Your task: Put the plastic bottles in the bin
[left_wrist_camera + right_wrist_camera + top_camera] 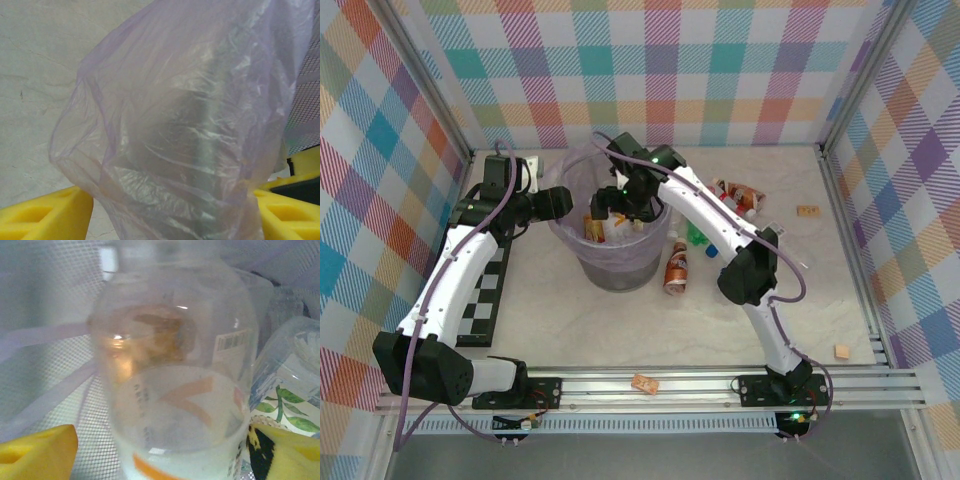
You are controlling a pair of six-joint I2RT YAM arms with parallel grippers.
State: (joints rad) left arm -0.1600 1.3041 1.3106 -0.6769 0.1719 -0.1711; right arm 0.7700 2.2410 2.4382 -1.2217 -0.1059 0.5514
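The bin (612,272), grey with a pale lilac bag, stands mid-table with several plastic bottles (595,228) inside. My left gripper (563,203) is at its left rim. In the left wrist view the yellow fingers (45,215) are open around the bag-covered rim (175,125). My right gripper (620,205) hangs over the bin's mouth. In the right wrist view it (165,452) is open around a clear bottle (175,390) with an orange-marked label, with a gap at the left finger (40,447). An amber-brown bottle (676,268), a green one (697,235) and a red-labelled one (738,195) lie right of the bin.
Small tan blocks lie at the right (808,211), front right (841,351) and on the front rail (645,383). A checkerboard mat (485,300) sits under the left arm. Plaid walls close the table on three sides. A leaf-labelled bottle (285,395) lies inside the bin.
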